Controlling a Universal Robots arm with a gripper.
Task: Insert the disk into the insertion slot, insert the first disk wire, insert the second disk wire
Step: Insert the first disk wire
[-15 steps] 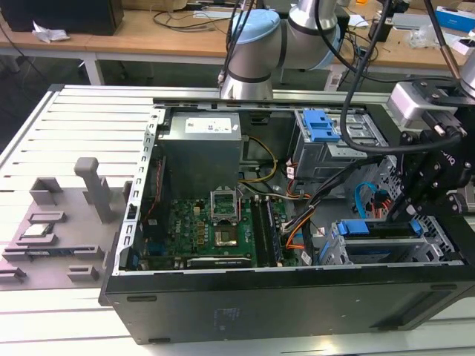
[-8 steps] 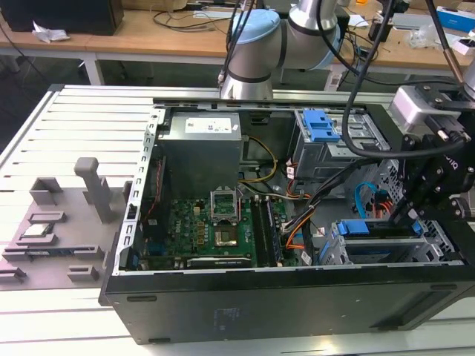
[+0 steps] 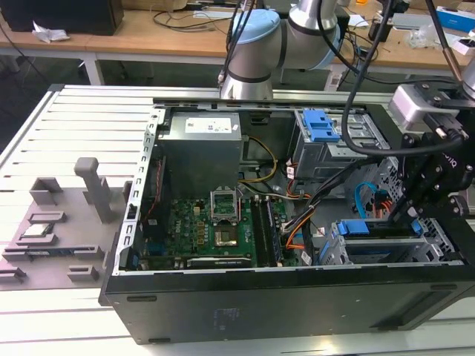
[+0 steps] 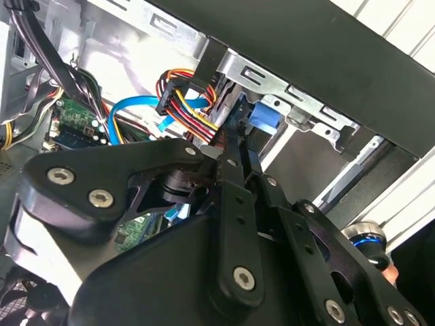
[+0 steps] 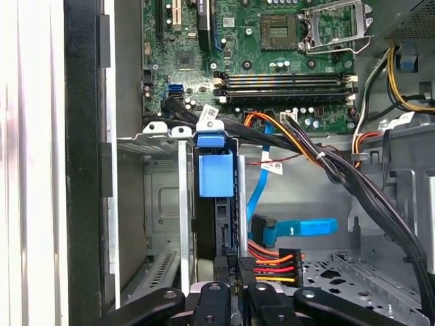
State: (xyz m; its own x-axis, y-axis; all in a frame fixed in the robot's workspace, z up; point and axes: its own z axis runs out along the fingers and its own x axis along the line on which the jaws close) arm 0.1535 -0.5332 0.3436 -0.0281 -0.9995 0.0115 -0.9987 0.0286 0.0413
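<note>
Between insertion slot [image 5: 163, 204] walls: disk [image 5: 216, 175] (snug).

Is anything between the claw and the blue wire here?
Partly. In the first wrist view the claw sits near the disk, and the plug of the orange, red and yellow bundle lies beside it, roughly between it and the blue wire. Nothing else visible intervenes.

The disk [image 3: 375, 228] sits in the insertion slot [image 3: 335, 251], at the exterior view's right of the motherboard [image 3: 193, 222].
</note>
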